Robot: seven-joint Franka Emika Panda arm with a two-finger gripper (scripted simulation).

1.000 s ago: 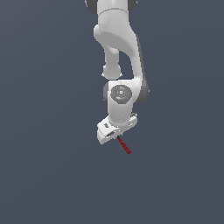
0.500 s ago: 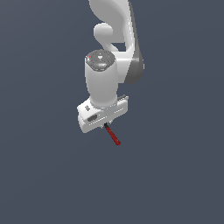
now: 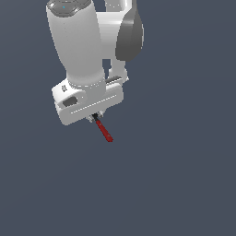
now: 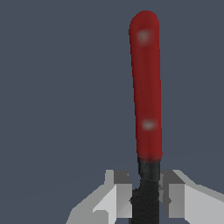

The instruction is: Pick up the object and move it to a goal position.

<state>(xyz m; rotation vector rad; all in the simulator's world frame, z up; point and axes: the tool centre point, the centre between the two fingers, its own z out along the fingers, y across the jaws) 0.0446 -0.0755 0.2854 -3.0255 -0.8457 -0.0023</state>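
Note:
The object [image 3: 104, 131] is a thin stick, red at its free end and black where it is held. In the exterior view it sticks out below the white hand, slanting down toward the exterior view's right. My gripper [image 3: 95, 117] is shut on its black half, and the hand hides most of the fingers. In the wrist view the red half [image 4: 145, 87] stands out beyond the gripper [image 4: 146, 197], and the black half sits clamped between the two grey fingertips [image 4: 120, 194]. The object hangs in the air, touching nothing else.
The white arm [image 3: 78, 50] fills the upper part of the exterior view. Around it is only a plain dark blue-grey background.
The arm has swung closer to the camera and toward the exterior view's left, carrying the object with it. The grip on the black half has held.

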